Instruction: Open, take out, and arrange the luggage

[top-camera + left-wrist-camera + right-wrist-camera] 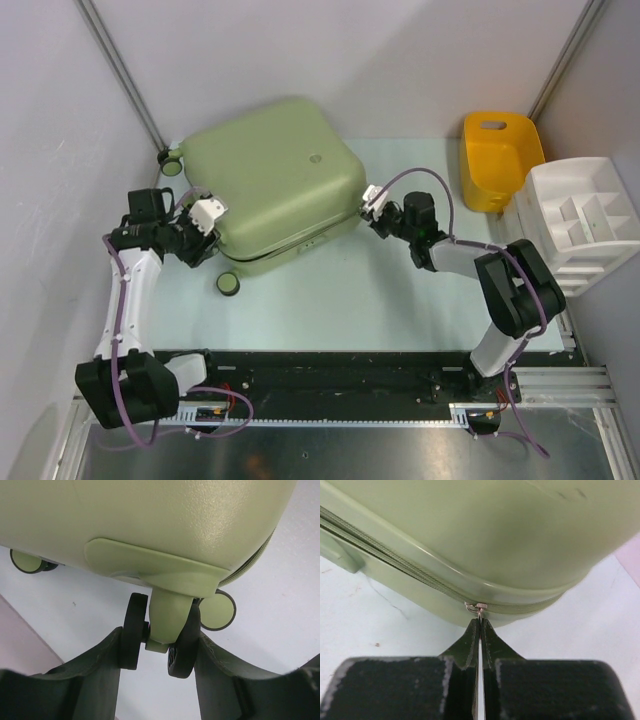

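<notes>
While the left hand point(159, 647), half open, squeezes a wheel point(133, 630), the right hand point(480, 627) is pinched tight on the zip pull point(480, 608); the closed luggage point(270, 180) lies just ahead, its zip line point(395, 562) running to that hand's left.

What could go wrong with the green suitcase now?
1. The right jaws pinch only the tiny zipper pull at their very tips, so it might slip out when they tug.
2. The left jaws clamp a wheel that can probably roll or swivel, so the suitcase might twist or slide on the table.
3. The zipper bends round a corner right here, and it could snag there.
</notes>
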{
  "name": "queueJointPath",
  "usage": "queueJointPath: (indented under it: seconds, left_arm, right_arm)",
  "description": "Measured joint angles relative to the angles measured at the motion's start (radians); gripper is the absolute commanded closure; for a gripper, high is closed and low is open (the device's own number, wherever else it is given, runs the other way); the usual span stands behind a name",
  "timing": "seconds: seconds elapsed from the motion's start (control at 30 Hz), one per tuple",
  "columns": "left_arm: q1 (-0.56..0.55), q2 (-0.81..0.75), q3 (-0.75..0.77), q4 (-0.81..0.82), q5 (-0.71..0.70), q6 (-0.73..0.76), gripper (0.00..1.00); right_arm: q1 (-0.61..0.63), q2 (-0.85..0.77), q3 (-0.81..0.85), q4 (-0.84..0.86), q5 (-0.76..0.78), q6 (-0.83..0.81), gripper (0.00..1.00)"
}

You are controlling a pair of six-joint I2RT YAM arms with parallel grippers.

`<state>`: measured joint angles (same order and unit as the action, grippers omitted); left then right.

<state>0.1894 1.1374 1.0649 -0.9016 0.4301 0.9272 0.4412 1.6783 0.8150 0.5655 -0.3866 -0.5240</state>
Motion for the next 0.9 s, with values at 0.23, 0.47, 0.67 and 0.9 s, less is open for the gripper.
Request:
queueJointPath:
  seconds: [0.23, 0.47, 0.67, 0.9]
  left_arm:
    - [0.026, 0.051, 0.030, -0.021, 0.045, 0.007, 1.00]
    - [0.029, 0.096, 0.055, -0.025, 0.051, 0.014, 1.00]
    - [0.032, 0.114, 0.063, 0.012, 0.057, 0.016, 1.00]
    - [0.037, 0.141, 0.069, 0.055, 0.071, 0.014, 1.00]
  right_arm:
    - [-0.140, 0.103, 0.100, 0.041, -0.126, -0.058, 1.00]
    - [-0.188, 0.254, 0.266, 0.067, -0.207, -0.053, 1.00]
    - [-0.201, 0.412, 0.416, 0.159, -0.259, 0.008, 1.00]
    - [-0.203, 0.607, 0.669, 0.218, -0.311, 0.181, 1.00]
